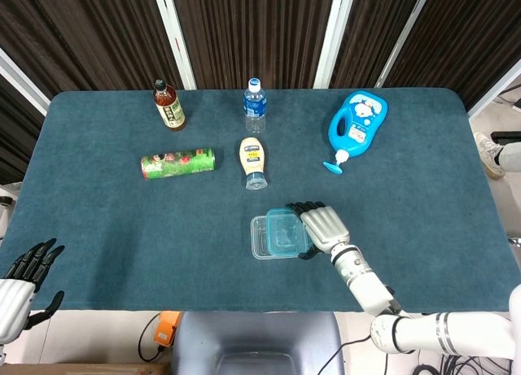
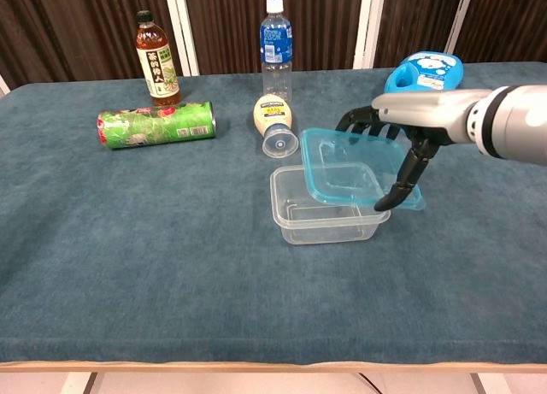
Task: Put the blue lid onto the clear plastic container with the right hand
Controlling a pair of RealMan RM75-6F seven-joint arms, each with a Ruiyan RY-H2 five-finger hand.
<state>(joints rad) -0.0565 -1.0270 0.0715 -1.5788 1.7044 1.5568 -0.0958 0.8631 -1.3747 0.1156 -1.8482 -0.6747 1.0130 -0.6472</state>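
Note:
My right hand (image 1: 323,229) (image 2: 395,138) holds the translucent blue lid (image 1: 285,231) (image 2: 355,167) by its right side, fingers at the back edge and thumb at the front edge. The lid hangs tilted just above the clear plastic container (image 1: 262,239) (image 2: 320,214) and overlaps its right half; whether they touch I cannot tell. The container stands open on the dark teal table near the front centre. My left hand (image 1: 24,273) stays at the front left corner, off the table's edge, fingers spread and holding nothing.
Behind the container a mayonnaise bottle (image 1: 253,161) (image 2: 277,123) lies on its side. A green can (image 1: 177,163) (image 2: 155,124) lies to the left. A tea bottle (image 1: 168,105) and a water bottle (image 1: 255,104) stand at the back. A blue detergent bottle (image 1: 356,124) lies at the back right.

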